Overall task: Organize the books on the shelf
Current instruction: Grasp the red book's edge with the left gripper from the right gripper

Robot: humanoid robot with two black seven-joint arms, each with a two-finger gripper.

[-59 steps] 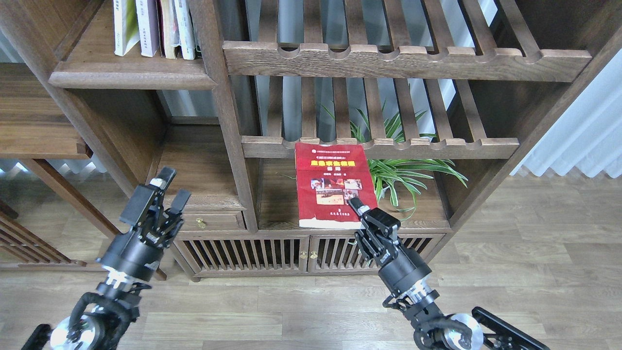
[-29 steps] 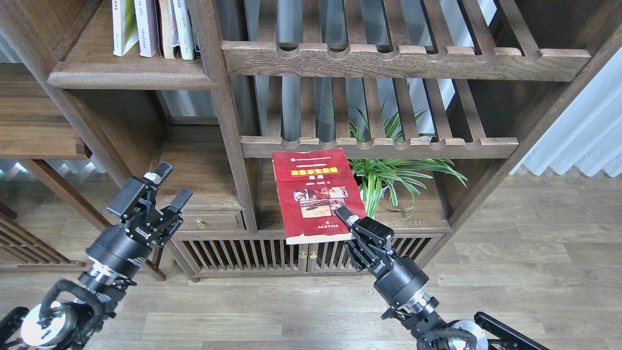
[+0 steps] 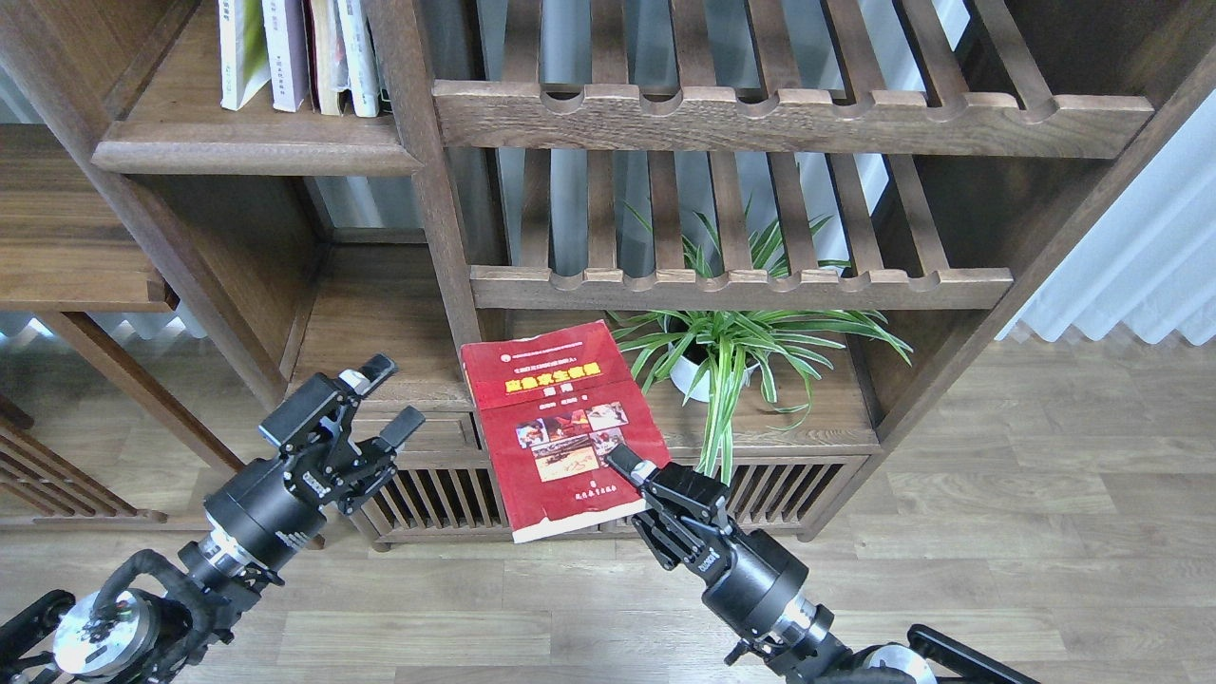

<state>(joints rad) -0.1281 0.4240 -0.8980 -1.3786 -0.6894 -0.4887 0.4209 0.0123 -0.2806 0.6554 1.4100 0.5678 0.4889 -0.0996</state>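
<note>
Down in front of the low cabinet, the right gripper has the red book pinched at its lower right corner, one finger showing on the cover and the other presumably underneath, so it's clamped on the book w/ nothing else in it. Book's in the air, cover up, tilted a bit, spine side toward the left, hanging past the front of the cabinet and clear of any board. Left gripper is off to the left w/ fingers spread apart and nothing between them, near the book's left edge but not touching.

Destination is prob the solid shelf up top left, where a row of standing books already sits, w/ free board to their left.

Tips for this step imo:
- A corner pinch on a big floppy paperback = it'll sag and twist. Slow wrist moves, no jerks.
- Bringing the left gripper onto the spine edge would prob help a lot, since the book has to go from flat to upright before it slots in.
- Watch the upright post between the bays on the way up; a book that wide could clip it.
- Plant is close on the right, so swing away from it.
- Let go only once the bottom edge rests on the board & it's leaning on the neighbours.
</note>
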